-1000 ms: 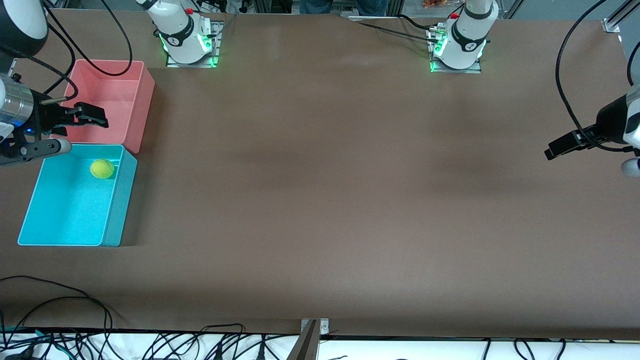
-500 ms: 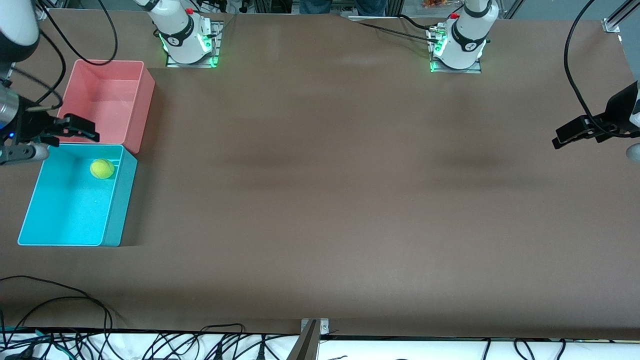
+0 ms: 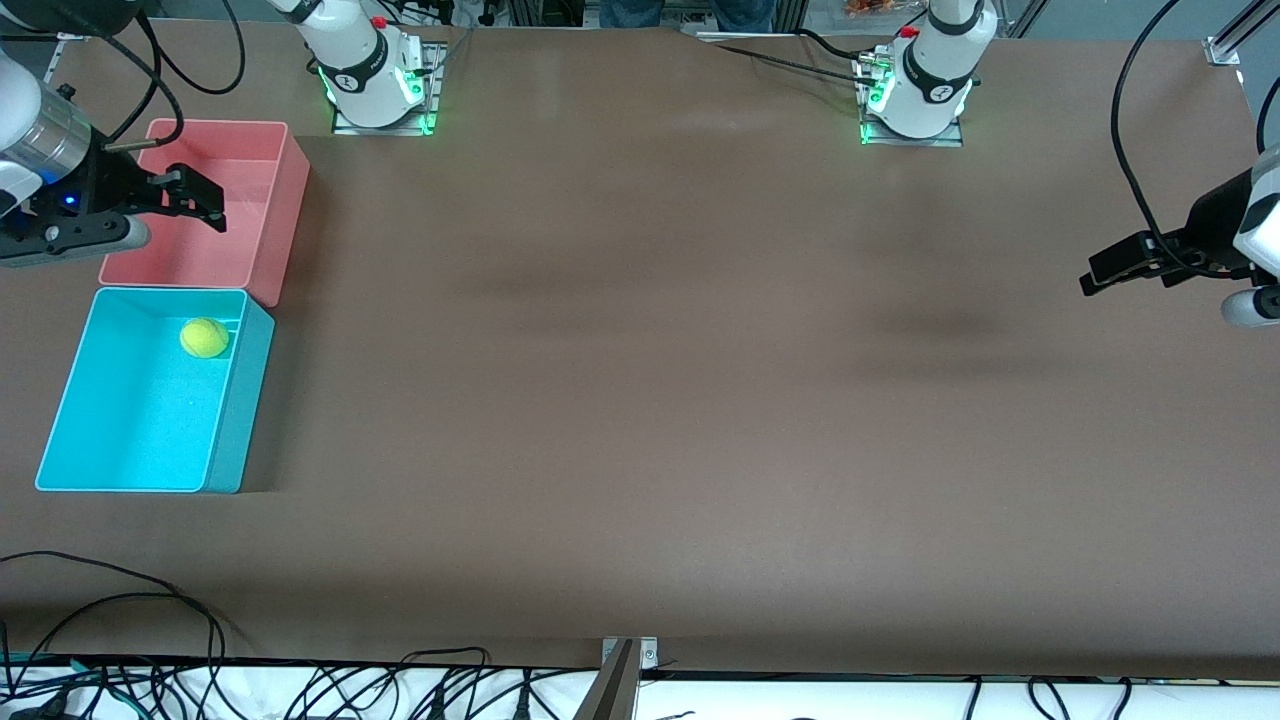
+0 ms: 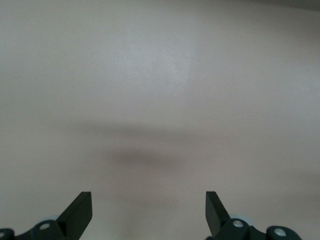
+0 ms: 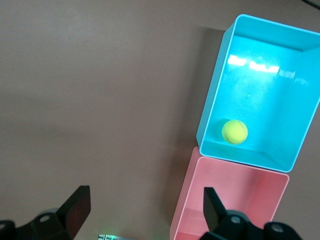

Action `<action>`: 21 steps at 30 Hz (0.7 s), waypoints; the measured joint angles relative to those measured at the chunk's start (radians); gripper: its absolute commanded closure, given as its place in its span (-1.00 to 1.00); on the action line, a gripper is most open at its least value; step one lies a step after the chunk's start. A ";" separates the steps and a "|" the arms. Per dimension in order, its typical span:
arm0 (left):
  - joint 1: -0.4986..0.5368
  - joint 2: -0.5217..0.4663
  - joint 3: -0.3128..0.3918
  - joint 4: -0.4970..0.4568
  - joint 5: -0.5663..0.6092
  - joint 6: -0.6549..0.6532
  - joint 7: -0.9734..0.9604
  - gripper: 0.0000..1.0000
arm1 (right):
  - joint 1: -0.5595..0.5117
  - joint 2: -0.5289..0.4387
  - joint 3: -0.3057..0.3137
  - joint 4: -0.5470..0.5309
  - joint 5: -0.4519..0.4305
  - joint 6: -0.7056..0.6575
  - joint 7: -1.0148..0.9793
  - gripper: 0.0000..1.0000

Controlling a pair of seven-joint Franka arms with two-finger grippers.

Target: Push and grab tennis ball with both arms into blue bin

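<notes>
- tennis ball (image 3: pixel 204 338) already rests in the blue bin (image 3: pixel 62 447).
- right gripper (image 3: pixel 196 197), fingers spread and empty, over the pink bin (image 3: pixel 283 205): lift clear.
- left gripper (image 3: pixel 1112 271), fingers spread, waits over bare table (image 3: pixel 640 400).

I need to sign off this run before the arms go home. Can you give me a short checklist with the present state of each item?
1. Tennis ball inside the blue bin: ok.
2. Ball free of both grippers: ok.
3. Right gripper open, empty, over the pink bin: ok.
4. Left gripper open, empty, over bare table at its own end: ok.
5. Blue bin upright beside the pink bin: ok.
</notes>
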 measured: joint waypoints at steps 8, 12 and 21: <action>0.000 -0.001 0.000 -0.003 0.000 0.001 0.001 -1.00 | -0.011 0.027 -0.007 0.045 0.009 -0.025 0.000 -1.00; 0.000 -0.002 0.000 -0.003 0.000 0.002 0.002 -1.00 | -0.010 0.043 -0.034 0.059 0.050 -0.029 0.000 -1.00; -0.001 -0.003 0.000 -0.003 0.000 0.002 0.002 -1.00 | -0.006 0.055 -0.040 0.067 0.053 -0.031 0.034 -1.00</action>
